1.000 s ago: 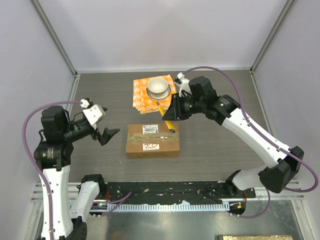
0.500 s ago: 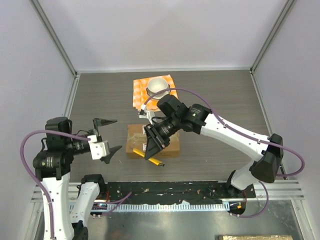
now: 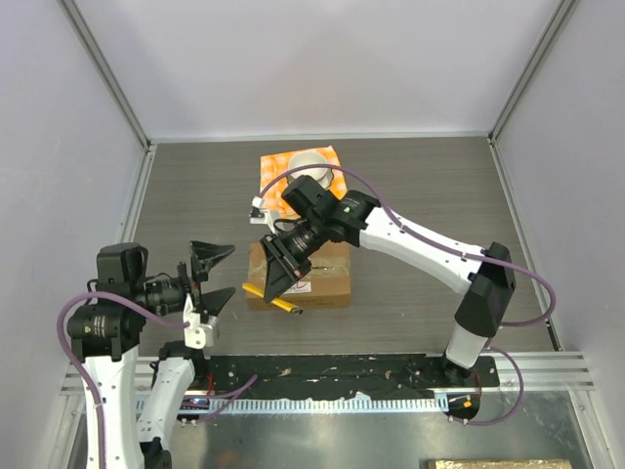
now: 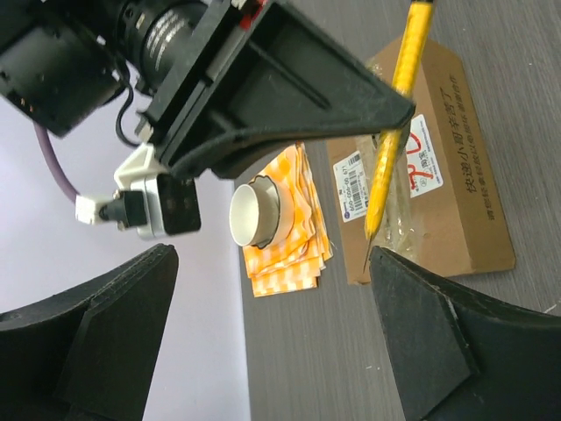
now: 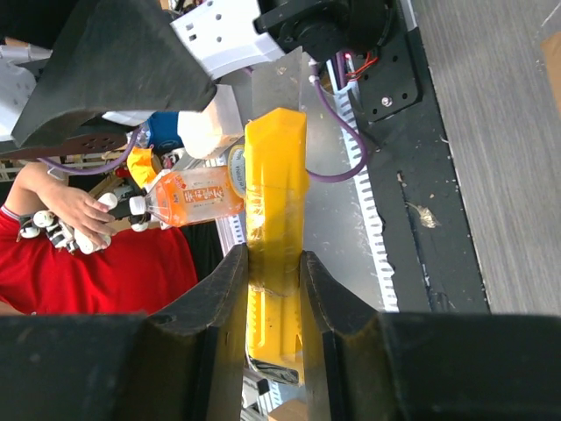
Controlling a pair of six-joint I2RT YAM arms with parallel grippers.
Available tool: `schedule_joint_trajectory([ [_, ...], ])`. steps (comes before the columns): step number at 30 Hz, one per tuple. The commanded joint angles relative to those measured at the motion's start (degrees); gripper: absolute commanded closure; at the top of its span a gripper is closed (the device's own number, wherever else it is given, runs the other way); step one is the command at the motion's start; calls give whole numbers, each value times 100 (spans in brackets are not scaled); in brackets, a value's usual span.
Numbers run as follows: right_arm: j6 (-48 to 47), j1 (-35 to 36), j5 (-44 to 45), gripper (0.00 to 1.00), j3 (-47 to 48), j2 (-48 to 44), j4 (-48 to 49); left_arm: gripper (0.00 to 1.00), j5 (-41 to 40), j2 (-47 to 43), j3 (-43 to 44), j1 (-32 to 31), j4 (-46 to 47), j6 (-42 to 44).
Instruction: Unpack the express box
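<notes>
The express box point(image 3: 327, 278) is found lying flat near the middle of the table point(image 3: 420, 195), just in front of a folded checked cloth point(image 4: 298, 259) on which a white bowl point(image 4: 257, 213) is set. The flaps are shut and taped, so nothing has been unpacked yet.

A yellow cutter point(image 4: 394, 114) is clamped between the right fingers point(image 5: 210, 307), gripped across its flat sides so that its length sticks out past them. It is held slanted over the left end of the box, well above it, tip toward the left fingers. In the left wrist view the point is seen in front of the carton's end, beside the white shipping label. It does not touch the cardboard. This pose is judged to be a set-up for handing the cutter to the left fingers.

The left fingers point(image 4: 96, 333) are spread wide and hold nothing. They are kept near the left of the box (probably ready to take the cutter, since they are open and face it).

The box is made of brown corrugated cardboard, a low rectangular block with square edges. A glossy strip of tape runs down its top, and a white sticker with red marks is stuck beside it. The cutter is a slim, hard, bright yellow bar. The cloth is soft and layered, in orange and white checks. The bowl is round, smooth and white. The table is grey with a fine wood-like grain.
</notes>
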Motion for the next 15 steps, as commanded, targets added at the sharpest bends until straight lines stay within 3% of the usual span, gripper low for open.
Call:
schedule_joint_trajectory([
  [1,-189,-11,-26,99,705,252,-159,5,-166,-26,-69,-238,-1843,210],
  [12,-22,6,36,99,1251,561,-195,12,-360,-35,-456,-582,-1835,437],
  [13,-5,32,1,99,1233,517,-160,15,-368,0,-448,-590,-1835,455],
  [15,83,85,-26,99,1137,481,-46,32,-369,141,-439,-591,-1835,516],
])
